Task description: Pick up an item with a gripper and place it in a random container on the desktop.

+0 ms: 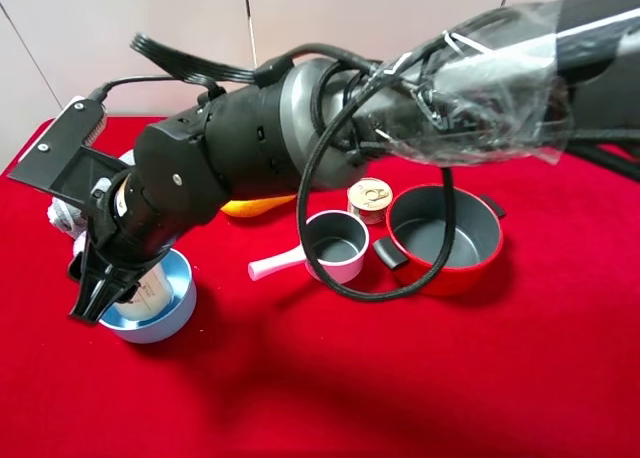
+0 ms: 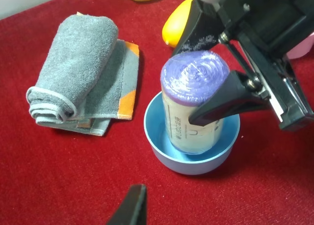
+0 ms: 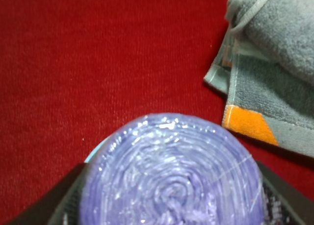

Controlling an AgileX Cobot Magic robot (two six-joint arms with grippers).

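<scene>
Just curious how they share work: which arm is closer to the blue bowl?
Right. The right gripper is over the blue bowl, fingers clasping the purple-topped cylinder standing in it. The left gripper sits apart, outside the rim.

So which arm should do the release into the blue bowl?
Right. The right gripper is clamped on the item, whose base is inside the bowl; the left gripper hangs apart from both.

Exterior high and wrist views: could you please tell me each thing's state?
Cylinder, upright, gripped, base in the blue bowl.
Right gripper, shut on the cylinder.
Left gripper, one fingertip shows; cannot tell.
Blue bowl, upright, holding the cylinder.
Pink saucepan, upright, empty.
Red pot, lidless, empty.
Tin can, upright, unopened.
Towel, folded.
</scene>
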